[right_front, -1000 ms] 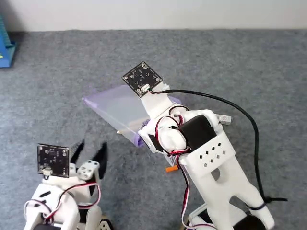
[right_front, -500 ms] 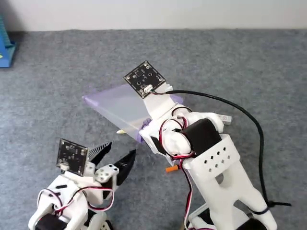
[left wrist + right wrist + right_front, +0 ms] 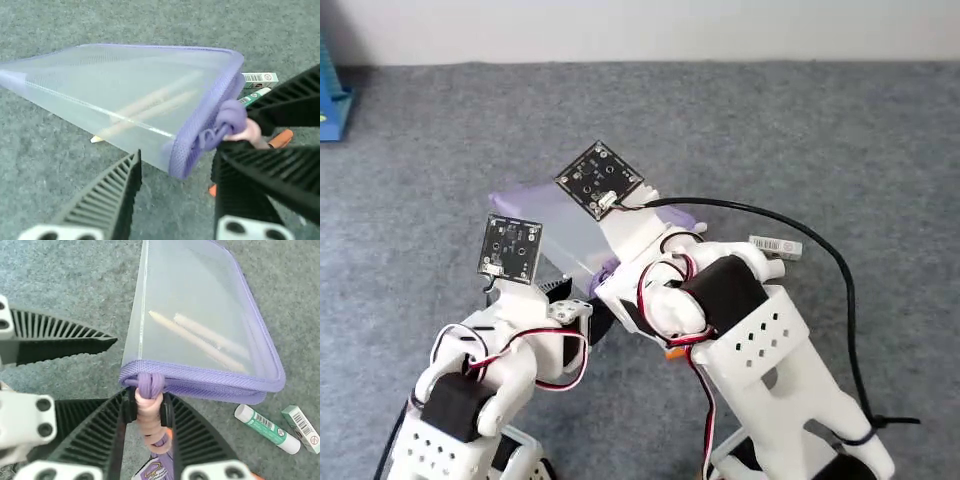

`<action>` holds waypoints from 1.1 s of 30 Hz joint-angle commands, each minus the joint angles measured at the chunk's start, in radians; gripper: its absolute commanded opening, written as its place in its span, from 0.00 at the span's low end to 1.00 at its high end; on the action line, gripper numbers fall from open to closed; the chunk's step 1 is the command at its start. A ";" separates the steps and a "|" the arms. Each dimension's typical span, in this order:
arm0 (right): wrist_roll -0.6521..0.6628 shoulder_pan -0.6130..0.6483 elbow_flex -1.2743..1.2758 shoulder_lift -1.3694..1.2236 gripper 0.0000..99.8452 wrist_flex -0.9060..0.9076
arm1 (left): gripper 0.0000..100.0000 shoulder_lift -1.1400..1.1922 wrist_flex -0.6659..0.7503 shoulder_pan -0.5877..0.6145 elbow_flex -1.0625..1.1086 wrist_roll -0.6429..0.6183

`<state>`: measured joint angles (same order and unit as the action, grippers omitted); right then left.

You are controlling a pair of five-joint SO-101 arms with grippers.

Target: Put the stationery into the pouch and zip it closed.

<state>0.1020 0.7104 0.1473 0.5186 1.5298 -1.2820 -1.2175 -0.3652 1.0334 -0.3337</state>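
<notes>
One second back the left arm was parked low at the near edge of the table with its jaws spread. Now it has swung up and in, so the left gripper sits right at the pouch. The right arm has barely shifted and is still hanging on to it. My read: the left is lining up to pin the pouch body so the right can work the zip.

Fingers: the left jaws are wide apart and straddle the purple corner of the pouch. They aren't pinching anything, and I can't tell if either one brushes the mesh. The right gripper is clamped tight on the zip pull, a purple loop at that same corner, and the pouch looks lifted off the grey carpet at that end.

Where the stuff is: two pencils are under the pouch, visible through the clear wall. The glue stick and a small green-and-white box lie on the carpet just beside the pouch, so the filling isn't finished yet. Can't tell if the zip is open from here.
</notes>
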 commanded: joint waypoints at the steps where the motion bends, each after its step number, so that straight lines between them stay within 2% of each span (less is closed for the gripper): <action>1: -0.003 -0.008 -0.029 0.036 0.01 -0.012 | 0.23 -0.014 0.011 0.037 -0.027 -0.012; 7: -0.003 -0.024 -0.029 0.038 0.01 -0.010 | 0.23 -0.081 0.015 0.158 0.064 0.051; 12: -0.003 -0.024 -0.029 0.038 0.01 -0.010 | 0.22 -0.149 0.018 0.172 0.128 0.081; 15: -0.003 -0.024 -0.029 0.038 0.01 -0.010 | 0.16 -0.176 0.037 0.175 0.137 0.091; 19: -0.002 -0.021 -0.029 0.038 0.01 -0.008 | 0.01 -0.198 0.066 0.169 0.136 0.143; 25: -0.002 0.002 -0.026 0.036 0.01 0.062 | 0.01 -0.195 0.074 0.173 0.136 0.144; 28: -0.002 -0.067 -0.026 0.036 0.01 0.084 | 0.01 -0.195 0.063 0.178 0.137 0.144; 33: 0.000 -0.232 -0.028 0.056 0.01 0.084 | 0.01 -0.193 0.054 0.287 0.137 0.144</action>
<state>0.1036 0.5785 0.1473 0.5186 1.6065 -1.4722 -1.1623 -0.1519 1.1745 -0.1956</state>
